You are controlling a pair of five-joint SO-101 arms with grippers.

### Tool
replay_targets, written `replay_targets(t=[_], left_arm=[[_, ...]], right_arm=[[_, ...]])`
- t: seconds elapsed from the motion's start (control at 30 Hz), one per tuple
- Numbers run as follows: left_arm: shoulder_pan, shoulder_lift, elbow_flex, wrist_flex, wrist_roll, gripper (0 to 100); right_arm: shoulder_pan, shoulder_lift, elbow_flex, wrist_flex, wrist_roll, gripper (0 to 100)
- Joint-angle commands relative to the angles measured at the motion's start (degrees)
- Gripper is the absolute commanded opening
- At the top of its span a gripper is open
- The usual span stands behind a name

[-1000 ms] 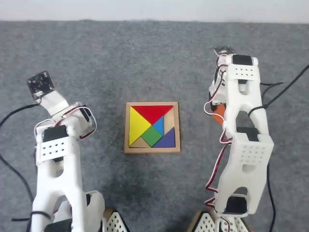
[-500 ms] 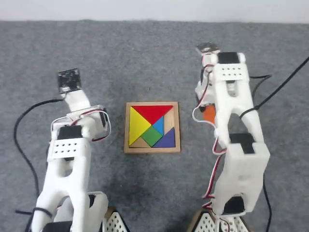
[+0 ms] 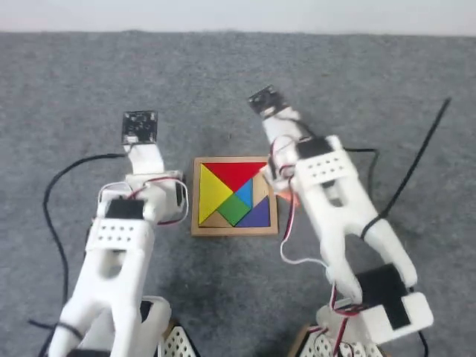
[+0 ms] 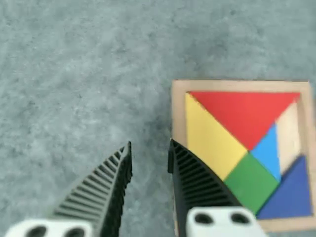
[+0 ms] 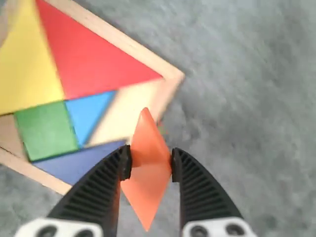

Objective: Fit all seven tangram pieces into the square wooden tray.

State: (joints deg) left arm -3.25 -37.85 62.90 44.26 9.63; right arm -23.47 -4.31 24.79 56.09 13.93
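A square tray [image 3: 234, 233] of pale wood with a raised rim lies flat at the middle of the desk [image 3: 89, 74], which is covered in fuzzy grey fabric. Five flat, smooth painted pieces lie in it: a big red triangle [image 3: 235, 172] along the 12 o'clock side, a big yellow triangle [image 3: 212, 192] along the 9 o'clock side, a green square [image 3: 235, 209] at the centre tipped on its corner, a small blue triangle [image 3: 244, 193] touching the square at its 1 o'clock edge, and a navy triangle [image 3: 256, 216] in the 5 o'clock corner. Bare wood floor shows as a slanted strip on the 3 o'clock side and as a small triangle at the 7 o'clock corner.

The right arm [image 3: 327, 186] leans in from the tray's 4 o'clock. Its ribbed black jaws pinch an orange rhomboid [image 5: 146, 170] across its width, long axis in line with the jaws. One sharp tip overlaps the rim and the bare strip at the tray's 3 o'clock side; whether it touches the wood cannot be told.

The left arm [image 3: 123, 230] stands at the tray's 9 o'clock. Its ribbed jaws are spread a little with nothing between them, over the fabric just beside the rim, one jaw overlapping the rim's edge.
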Motion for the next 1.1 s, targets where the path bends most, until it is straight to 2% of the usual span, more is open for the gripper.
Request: replay_targets(t=[0.0, 0.1, 0.23, 0.33, 0.57, 0.77, 0.87, 0.97, 1.07], left_arm=[[0.4, -9.8, 3.6, -1.6, -0.6, 12], [0.4, -19.3, 9.0, -3.2, -1.8, 12], [0.4, -30.9, 14.6, -3.3, -3.0, 12], [0.4, -37.2, 17.5, -3.3, -3.3, 12], [0.4, -41.1, 19.0, -2.2, -3.3, 13], [0.4, -41.1, 19.0, -2.2, -3.3, 13], [0.4, -41.1, 19.0, -2.2, -3.3, 13], [0.4, -41.1, 19.0, -2.2, -3.3, 13], [0.4, -41.2, 19.0, -2.2, -3.3, 13]], right_arm=[[-1.5, -2.9, 2.7, -8.1, 0.5, 0.9], [0.0, -1.0, 4.3, -12.0, 1.2, 0.9], [5.9, 0.1, 4.3, -12.0, 13.7, 0.8], [9.3, 0.3, 4.3, -10.0, 18.9, 0.7], [14.4, 0.4, 4.7, -8.7, 26.5, 0.9], [14.2, 0.4, 4.7, -9.4, 26.1, 0.9], [14.4, -0.5, 4.7, -10.5, 20.8, 0.8], [14.7, -3.1, 6.7, -17.5, 14.9, 0.8], [14.0, -7.6, 15.7, -31.3, 11.5, 0.8]])
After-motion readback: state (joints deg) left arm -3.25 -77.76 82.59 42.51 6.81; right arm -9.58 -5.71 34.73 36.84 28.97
